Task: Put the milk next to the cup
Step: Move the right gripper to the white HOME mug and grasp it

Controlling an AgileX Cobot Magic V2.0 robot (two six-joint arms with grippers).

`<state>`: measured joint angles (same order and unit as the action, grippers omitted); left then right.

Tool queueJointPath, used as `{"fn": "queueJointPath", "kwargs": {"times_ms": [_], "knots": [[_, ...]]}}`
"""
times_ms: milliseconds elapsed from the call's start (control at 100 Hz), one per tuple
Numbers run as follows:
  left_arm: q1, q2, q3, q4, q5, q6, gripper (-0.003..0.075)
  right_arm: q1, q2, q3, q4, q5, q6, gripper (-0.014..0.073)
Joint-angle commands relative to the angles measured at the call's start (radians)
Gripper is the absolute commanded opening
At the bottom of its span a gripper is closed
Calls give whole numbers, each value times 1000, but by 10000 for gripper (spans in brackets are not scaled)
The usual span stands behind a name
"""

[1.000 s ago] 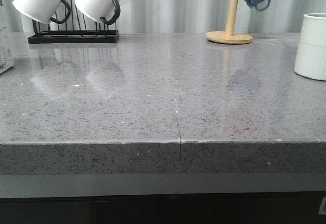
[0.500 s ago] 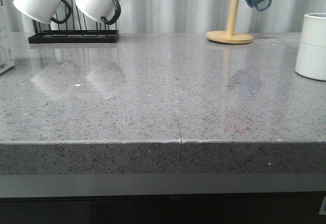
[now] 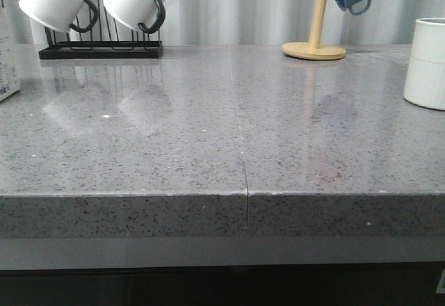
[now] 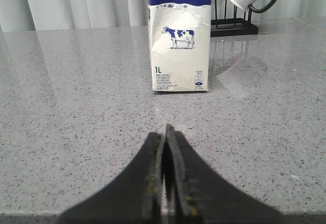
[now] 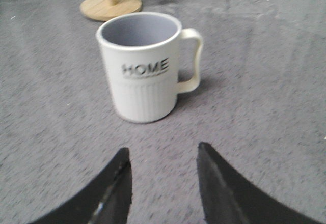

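Only on wrist views: left end effector (image 4: 166, 147) closed facing milk (image 4: 179, 40), right end effector (image 5: 162, 170) open facing cup (image 5: 143, 66).

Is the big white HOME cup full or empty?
Empty. The right wrist view looks down into the cup: only its bare greyish inside shows, no liquid. It stands upright on the counter.

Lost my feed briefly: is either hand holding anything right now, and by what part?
Nothing is held. The left hand is shut and empty, short of the milk; the right hand is open before the cup.
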<state>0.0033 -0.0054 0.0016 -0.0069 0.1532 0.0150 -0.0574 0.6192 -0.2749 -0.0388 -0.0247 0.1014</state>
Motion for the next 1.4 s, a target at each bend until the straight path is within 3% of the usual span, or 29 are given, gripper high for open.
{"fn": "queueJointPath", "kwargs": {"times_ms": [0,190,660,840,1390], "knots": [[0,-32,42,-1,-83,-9,-21,-31,60,-39,-15,-178,0,330],[0,-32,42,-1,-83,-9,-21,-97,190,-107,-15,-218,0,330],[0,-32,42,-1,-83,-9,-21,-148,516,-352,-15,-202,0,330],[0,-32,42,-1,-83,-9,-21,-150,593,-365,-24,-205,0,330],[0,-32,42,-1,-83,-9,-21,-144,806,-365,-82,-399,2,330]]}}
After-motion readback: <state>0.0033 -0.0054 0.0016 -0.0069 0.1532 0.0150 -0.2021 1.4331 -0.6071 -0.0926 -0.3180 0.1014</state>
